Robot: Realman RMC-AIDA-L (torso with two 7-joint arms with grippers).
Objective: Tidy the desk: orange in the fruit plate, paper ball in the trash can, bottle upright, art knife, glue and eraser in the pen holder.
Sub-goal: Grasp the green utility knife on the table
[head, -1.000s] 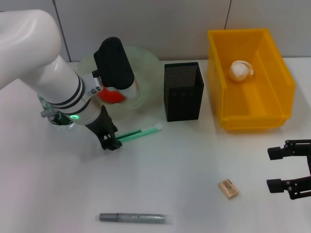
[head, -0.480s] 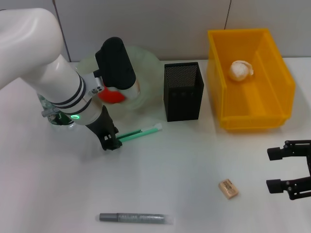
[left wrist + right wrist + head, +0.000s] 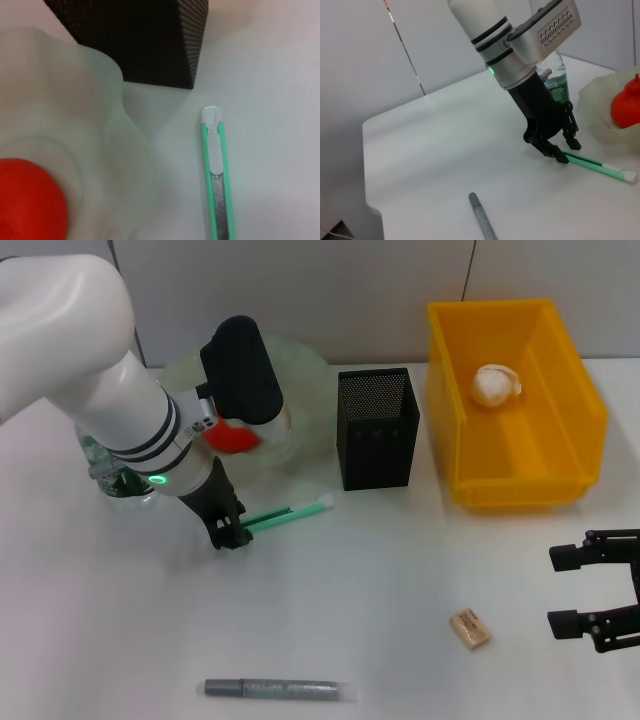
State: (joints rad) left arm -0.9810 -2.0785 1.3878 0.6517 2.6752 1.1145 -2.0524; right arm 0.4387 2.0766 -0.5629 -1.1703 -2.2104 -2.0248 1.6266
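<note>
**Down at the knife: left pincer at the cutter's near-left end**

Low on the desk (image 3: 380,580), the art knife (image 3: 290,513) lay flat and slanted, its white tip pointing right toward the pen holder (image 3: 378,428) and its other end between the fingers of the left pincer (image 3: 232,533). That pincer stood tilted down with its fingertips touching the desk on either side of the knife's end; whether they had pressed onto it I could not tell, though the right wrist view showed the fingers a little apart around it. Just beyond the knife sat the fruit plate (image 3: 300,390), with the orange (image 3: 228,436) inside it, partly hidden by the left arm. The pen holder stood upright just right of the plate. The bottle (image 3: 556,82) stood upright behind the left arm, at the left. Farther right, the trash can (image 3: 560,455) held the paper ball (image 3: 496,384). Nearer the front edge, the glue (image 3: 280,689) lay flat, well apart from the knife, and the eraser (image 3: 469,628) lay to its right. The right pincer (image 3: 560,588) hovered at the right edge near the eraser, fingers spread, holding nothing.
</note>
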